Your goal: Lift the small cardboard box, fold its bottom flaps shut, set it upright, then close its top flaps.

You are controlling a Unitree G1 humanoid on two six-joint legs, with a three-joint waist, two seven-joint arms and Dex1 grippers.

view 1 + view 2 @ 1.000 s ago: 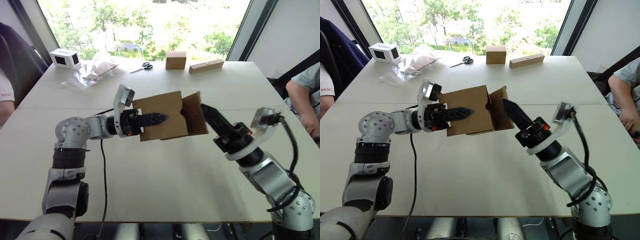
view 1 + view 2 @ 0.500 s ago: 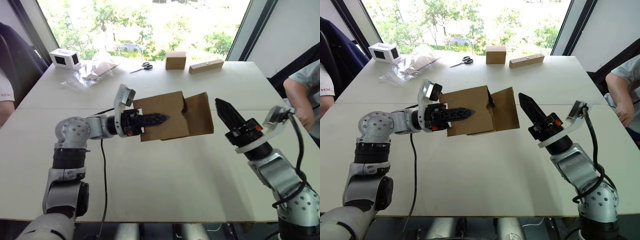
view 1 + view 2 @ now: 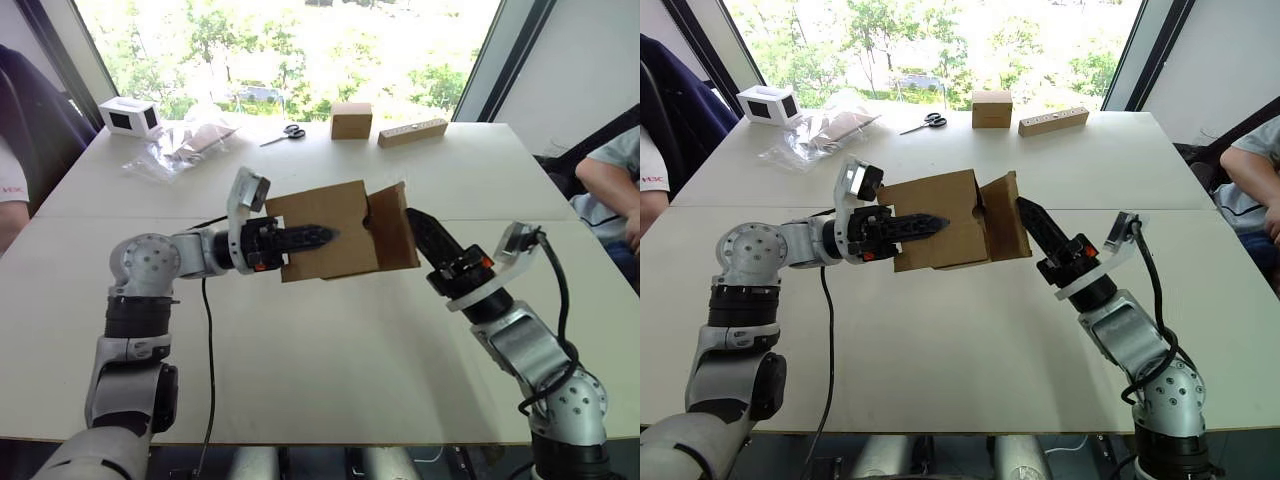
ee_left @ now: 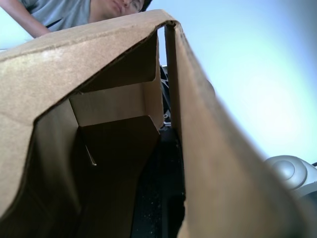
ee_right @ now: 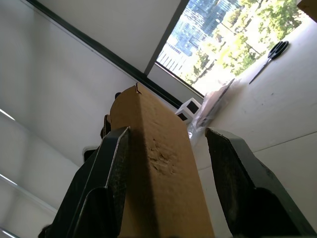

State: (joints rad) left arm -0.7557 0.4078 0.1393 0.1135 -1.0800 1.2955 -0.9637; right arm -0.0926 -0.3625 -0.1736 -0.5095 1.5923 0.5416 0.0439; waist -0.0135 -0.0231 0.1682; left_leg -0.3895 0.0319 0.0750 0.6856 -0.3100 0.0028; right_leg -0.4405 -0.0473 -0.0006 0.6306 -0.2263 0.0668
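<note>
The small cardboard box (image 3: 322, 232) is held in the air above the white table (image 3: 330, 350), its open end turned toward the robot's right. It is pinched by the left gripper (image 3: 305, 237), one black finger lying along the outer wall and the other hidden inside; in the left wrist view the inside finger is seen pressed against the inner wall, with two inner flaps folded part-way across and a person partly cut off beyond the rim.

One hinged flap (image 3: 392, 226) is seen standing out from the open end. The right gripper (image 3: 424, 231) is met at this flap, its jaws spread; in the right wrist view the flap's edge is seen between the two fingers (image 5: 116, 153), neither clearly touching it. How many further flaps are at this end cannot be told.

Farther off, along the table's window edge, one brown cube box (image 3: 351, 120), one pair of scissors (image 3: 291, 132), one long cardboard bar (image 3: 412, 132), one clear plastic bag (image 3: 185, 145) and one white box (image 3: 130, 116) are counted. Persons are cut off at both sides.
</note>
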